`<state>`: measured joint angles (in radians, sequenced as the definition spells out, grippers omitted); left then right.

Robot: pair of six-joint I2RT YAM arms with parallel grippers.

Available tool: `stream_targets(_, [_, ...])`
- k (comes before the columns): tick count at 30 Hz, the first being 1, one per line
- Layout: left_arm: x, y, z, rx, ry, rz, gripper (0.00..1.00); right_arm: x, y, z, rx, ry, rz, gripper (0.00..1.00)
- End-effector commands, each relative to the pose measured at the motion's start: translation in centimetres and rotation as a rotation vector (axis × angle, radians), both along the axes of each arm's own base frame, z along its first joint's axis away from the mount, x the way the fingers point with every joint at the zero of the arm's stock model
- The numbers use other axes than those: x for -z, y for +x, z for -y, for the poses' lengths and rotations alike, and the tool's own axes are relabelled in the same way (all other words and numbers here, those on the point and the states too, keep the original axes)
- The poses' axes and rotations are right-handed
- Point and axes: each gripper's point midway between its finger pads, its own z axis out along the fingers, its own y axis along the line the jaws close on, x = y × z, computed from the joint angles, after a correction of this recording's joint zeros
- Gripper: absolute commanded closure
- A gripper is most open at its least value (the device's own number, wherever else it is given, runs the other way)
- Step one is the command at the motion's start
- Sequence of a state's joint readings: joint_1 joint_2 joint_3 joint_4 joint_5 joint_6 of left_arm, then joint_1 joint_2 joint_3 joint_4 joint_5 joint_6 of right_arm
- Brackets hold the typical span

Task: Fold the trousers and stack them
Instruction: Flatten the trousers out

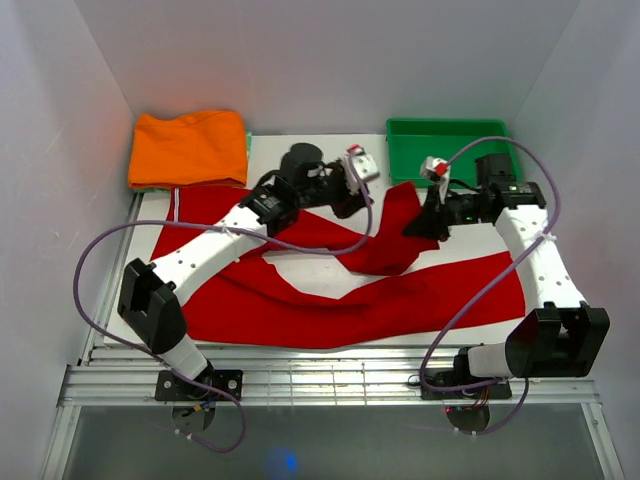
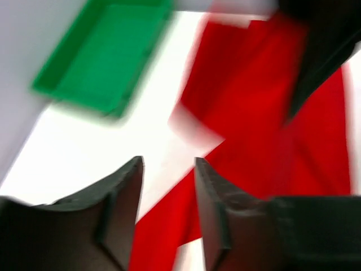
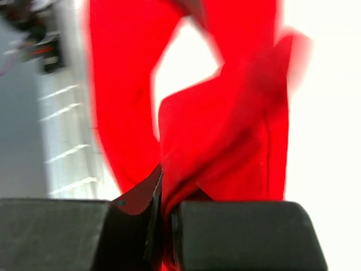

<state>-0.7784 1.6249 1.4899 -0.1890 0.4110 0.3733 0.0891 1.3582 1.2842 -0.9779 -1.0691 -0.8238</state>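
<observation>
Red trousers (image 1: 330, 300) lie spread over the white table, one leg along the front, the other lifted at the middle. My right gripper (image 1: 418, 226) is shut on the end of that lifted leg (image 3: 225, 147) and holds it above the table. My left gripper (image 1: 358, 196) is open and empty above the trousers near the back middle; red cloth (image 2: 169, 226) shows below its jaws. A folded orange garment (image 1: 188, 147) lies at the back left.
A green tray (image 1: 450, 148) stands at the back right, also in the left wrist view (image 2: 104, 56). White walls close in both sides. A metal rail (image 1: 330, 380) runs along the front edge.
</observation>
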Motion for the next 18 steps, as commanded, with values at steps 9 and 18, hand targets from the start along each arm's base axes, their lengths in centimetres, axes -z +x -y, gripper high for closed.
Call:
stream_targets(9, [9.0, 10.8, -37.7, -0.876, 0.099, -0.369, 0.46, -2.4, 4.7, 16.5, 0.405, -0.259, 0.131, 0.92])
stream_targets(18, [23.0, 6.0, -45.7, -1.056, 0.246, -0.705, 0.6, -2.4, 6.4, 23.1, 0.568, -0.347, 0.096, 0.92])
